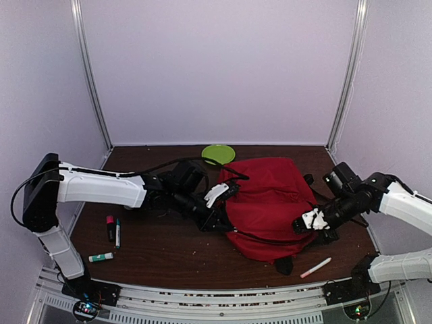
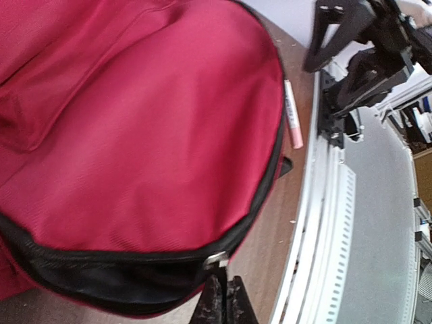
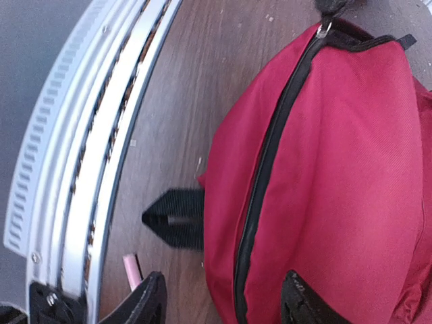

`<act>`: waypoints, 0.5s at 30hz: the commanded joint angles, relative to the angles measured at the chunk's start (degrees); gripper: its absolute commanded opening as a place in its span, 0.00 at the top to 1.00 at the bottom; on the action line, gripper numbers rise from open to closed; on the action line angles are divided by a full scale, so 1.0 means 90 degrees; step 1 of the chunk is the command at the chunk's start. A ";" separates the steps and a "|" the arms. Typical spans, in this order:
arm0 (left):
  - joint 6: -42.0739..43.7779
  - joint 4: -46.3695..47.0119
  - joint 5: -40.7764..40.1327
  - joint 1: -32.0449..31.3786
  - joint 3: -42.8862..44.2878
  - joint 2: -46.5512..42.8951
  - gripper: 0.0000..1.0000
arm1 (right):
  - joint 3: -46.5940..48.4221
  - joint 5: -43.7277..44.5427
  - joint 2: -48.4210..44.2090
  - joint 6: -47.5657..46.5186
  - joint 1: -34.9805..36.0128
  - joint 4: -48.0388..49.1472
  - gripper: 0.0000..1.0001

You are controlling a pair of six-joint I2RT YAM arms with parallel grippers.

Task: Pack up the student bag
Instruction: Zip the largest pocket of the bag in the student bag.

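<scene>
We see the red bag [image 1: 266, 202] lying in the middle of the table [image 1: 169, 250] between our two arms, our left claw [image 2: 221, 290] pinched shut with its tips right at the zip pull [image 2: 214, 258], and our right claw [image 3: 219, 300] open wide over the bag's edge.

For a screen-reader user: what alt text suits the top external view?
A red bag lies on a brown table, the left pincer shut at its zipper, the right pincer open by its right side. A green plate sits behind; markers lie to the left, a pen in front.
</scene>
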 commanded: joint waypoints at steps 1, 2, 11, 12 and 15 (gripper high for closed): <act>-0.0341 0.0872 0.0434 -0.0134 0.0062 -0.0075 1.00 | 0.0529 -0.0889 0.0690 0.1994 0.0439 0.1059 0.40; -0.0499 0.1228 0.0496 -0.0157 -0.0091 -0.0161 1.00 | 0.0599 -0.1091 0.0851 0.2277 0.0519 0.1267 0.40; -0.0899 0.2376 0.0613 -0.0568 -0.0420 -0.0392 1.00 | 0.1089 -0.1280 0.2230 0.4031 0.1295 0.2445 0.39; -0.0877 0.2375 0.0603 -0.0605 -0.0426 -0.0444 1.00 | 0.1158 -0.1279 0.2364 0.4120 0.1315 0.2480 0.39; -0.0797 0.2292 0.0522 -0.0724 -0.0416 -0.0589 1.00 | 0.1346 -0.1504 0.2726 0.4301 0.1344 0.2524 0.39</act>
